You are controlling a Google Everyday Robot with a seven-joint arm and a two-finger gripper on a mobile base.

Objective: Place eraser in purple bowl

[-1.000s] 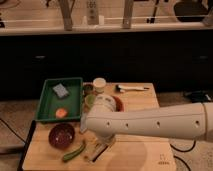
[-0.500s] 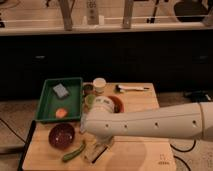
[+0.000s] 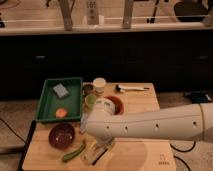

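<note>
The purple bowl (image 3: 61, 136) sits empty at the front left of the wooden table (image 3: 145, 155). My white arm reaches in from the right. Its gripper (image 3: 97, 150) hangs low over the table, just right of the bowl and beside a green pod (image 3: 73, 151). A small dark and pale block at the gripper's tip (image 3: 101, 148) looks like the eraser. I cannot tell whether it is held or lying on the table.
A green tray (image 3: 47, 102) at the back left holds a blue-grey sponge (image 3: 60, 90) and an orange piece (image 3: 61, 113). An orange bowl (image 3: 118, 103), a small green cup (image 3: 90, 101), a white pot (image 3: 99, 85) and a brush (image 3: 131, 88) stand behind the arm.
The arm has sunk slightly toward the table. The things on the table have not moved.
</note>
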